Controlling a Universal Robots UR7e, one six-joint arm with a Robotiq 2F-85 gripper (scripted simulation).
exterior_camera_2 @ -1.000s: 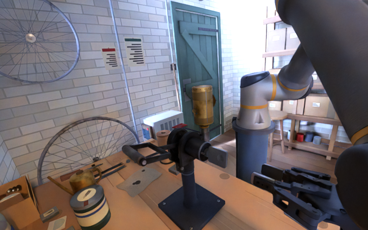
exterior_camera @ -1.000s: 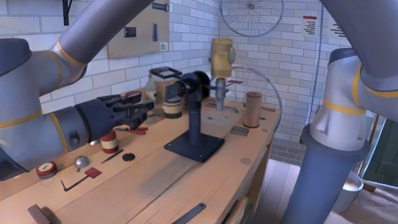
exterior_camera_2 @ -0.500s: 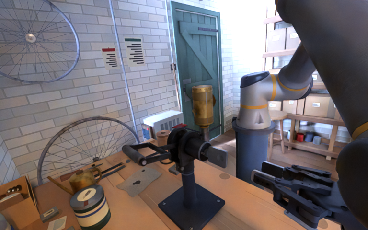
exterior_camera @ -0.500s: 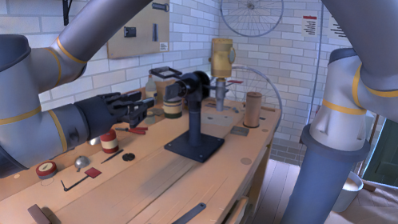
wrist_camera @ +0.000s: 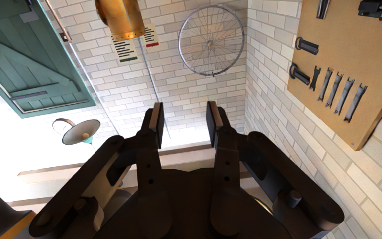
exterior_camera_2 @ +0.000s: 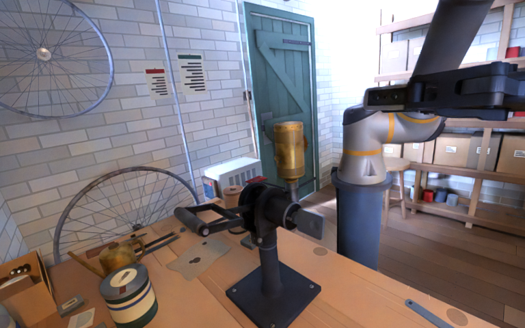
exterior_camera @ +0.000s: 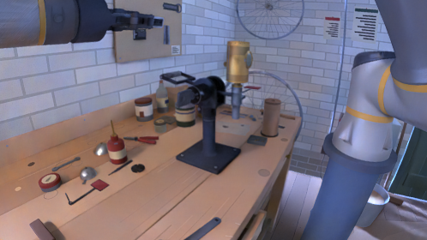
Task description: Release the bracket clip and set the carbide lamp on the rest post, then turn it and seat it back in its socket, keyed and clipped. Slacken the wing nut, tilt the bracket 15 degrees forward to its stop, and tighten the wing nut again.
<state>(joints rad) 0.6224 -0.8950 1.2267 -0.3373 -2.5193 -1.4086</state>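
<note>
At the middle of the workbench a dark stand [exterior_camera: 208, 128] rises from a square base plate. It carries the bracket head [exterior_camera_2: 267, 210] with a flat wing-nut tab [exterior_camera_2: 311, 223] on one side. A handlebar-like frame [exterior_camera_2: 205, 220] sticks out on the other side. The brass carbide lamp [exterior_camera: 238, 62] [exterior_camera_2: 289, 151] stands upright on a thin stem just behind the bracket head. A small red clip [exterior_camera_2: 256, 179] sits beside its foot. My gripper [wrist_camera: 183, 124] hangs open and empty high above the bench, well away from the lamp [wrist_camera: 121, 18]. A wooden cylinder post [exterior_camera: 271, 117] stands near the bench's far right edge.
The robot's base column [exterior_camera: 356, 171] stands off the bench's right edge. Tins [exterior_camera: 185, 115], an oil can [exterior_camera: 116, 148], red pliers [exterior_camera: 143, 139] and small parts lie left of the stand. A spoked wheel [exterior_camera_2: 116, 205] leans on the wall. A pegboard [wrist_camera: 338, 70] holds several wrenches.
</note>
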